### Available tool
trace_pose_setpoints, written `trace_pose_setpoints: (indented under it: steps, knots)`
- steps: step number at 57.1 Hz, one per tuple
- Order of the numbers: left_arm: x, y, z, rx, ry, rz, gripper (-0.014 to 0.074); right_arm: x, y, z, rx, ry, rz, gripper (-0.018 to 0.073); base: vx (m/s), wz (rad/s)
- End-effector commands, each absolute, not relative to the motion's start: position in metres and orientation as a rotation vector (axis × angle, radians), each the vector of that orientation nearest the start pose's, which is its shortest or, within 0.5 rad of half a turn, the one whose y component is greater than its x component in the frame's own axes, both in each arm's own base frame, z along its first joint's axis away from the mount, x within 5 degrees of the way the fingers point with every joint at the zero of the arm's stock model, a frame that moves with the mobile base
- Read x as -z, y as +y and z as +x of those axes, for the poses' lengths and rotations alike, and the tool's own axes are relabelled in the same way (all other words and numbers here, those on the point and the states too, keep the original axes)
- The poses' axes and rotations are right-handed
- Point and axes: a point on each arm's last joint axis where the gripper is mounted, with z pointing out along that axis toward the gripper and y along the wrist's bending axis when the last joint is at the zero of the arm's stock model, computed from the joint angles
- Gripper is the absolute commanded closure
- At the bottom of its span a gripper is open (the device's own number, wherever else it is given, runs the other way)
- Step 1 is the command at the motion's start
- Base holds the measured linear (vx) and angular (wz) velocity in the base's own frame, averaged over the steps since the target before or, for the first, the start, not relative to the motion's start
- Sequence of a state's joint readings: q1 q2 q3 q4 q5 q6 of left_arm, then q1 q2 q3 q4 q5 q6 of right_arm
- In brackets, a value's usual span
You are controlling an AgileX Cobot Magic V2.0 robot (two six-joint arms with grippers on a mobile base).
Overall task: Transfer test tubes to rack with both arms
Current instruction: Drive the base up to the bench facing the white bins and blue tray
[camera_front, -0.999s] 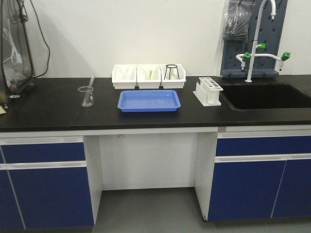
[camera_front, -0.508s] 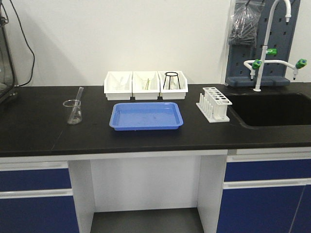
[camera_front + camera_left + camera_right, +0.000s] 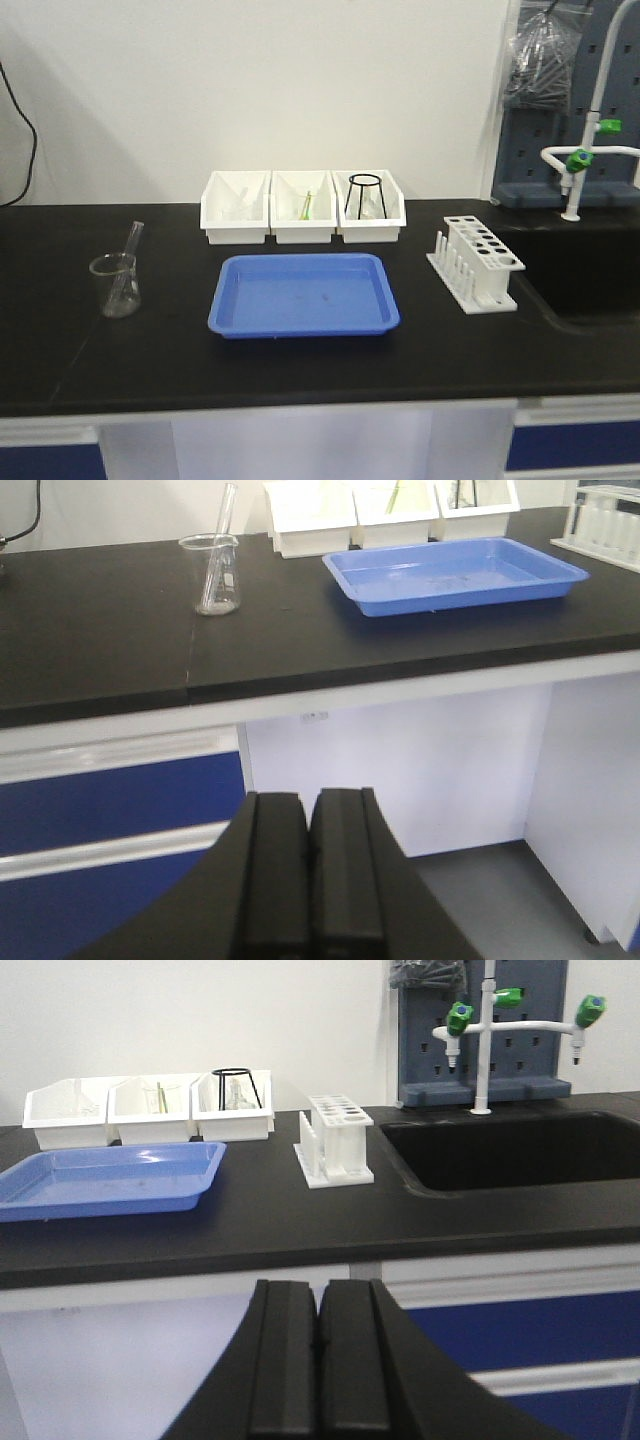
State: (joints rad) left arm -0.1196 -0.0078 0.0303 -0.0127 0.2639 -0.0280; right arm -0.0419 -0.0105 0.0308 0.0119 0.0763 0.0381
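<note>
One slim clear test tube (image 3: 133, 240) leans in a clear glass flask (image 3: 117, 288) at the left of the black counter. It also shows in the left wrist view (image 3: 227, 515). The white rack (image 3: 476, 264) stands right of the blue tray (image 3: 303, 295), with its holes empty as far as I can see. It also shows in the right wrist view (image 3: 337, 1142). My left gripper (image 3: 310, 798) is shut and empty, low in front of the counter edge. My right gripper (image 3: 318, 1288) is shut and empty, also below the counter edge. Neither arm shows in the front view.
Three white bins (image 3: 303, 208) stand behind the tray; one holds a black wire stand (image 3: 365, 195). A black sink (image 3: 520, 1150) with a white faucet (image 3: 580, 160) lies right of the rack. Blue cabinet fronts (image 3: 110, 800) are below the counter.
The front view has drawn closer to the counter and shifted, so the tray, bins and rack look larger. Nothing on the counter has moved.
</note>
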Motion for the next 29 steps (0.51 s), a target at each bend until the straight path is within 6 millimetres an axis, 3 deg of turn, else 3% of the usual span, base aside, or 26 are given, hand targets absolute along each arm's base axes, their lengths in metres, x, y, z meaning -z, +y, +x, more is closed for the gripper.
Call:
trace_pose_setpoints:
  steps: [1,29]
  knots:
    - [-0.1782,-0.007,0.0561,0.13,1.707,0.061,0.0617,-0.2009,-0.0022,0.0565,-0.005,1.498,0.061,0.0566,0.45,0.06]
    - [-0.1782,-0.007,0.0561,0.13,1.707,0.061,0.0617,-0.2009,-0.0022,0.0565,-0.005,1.498,0.061,0.0566,0.43,0.07]
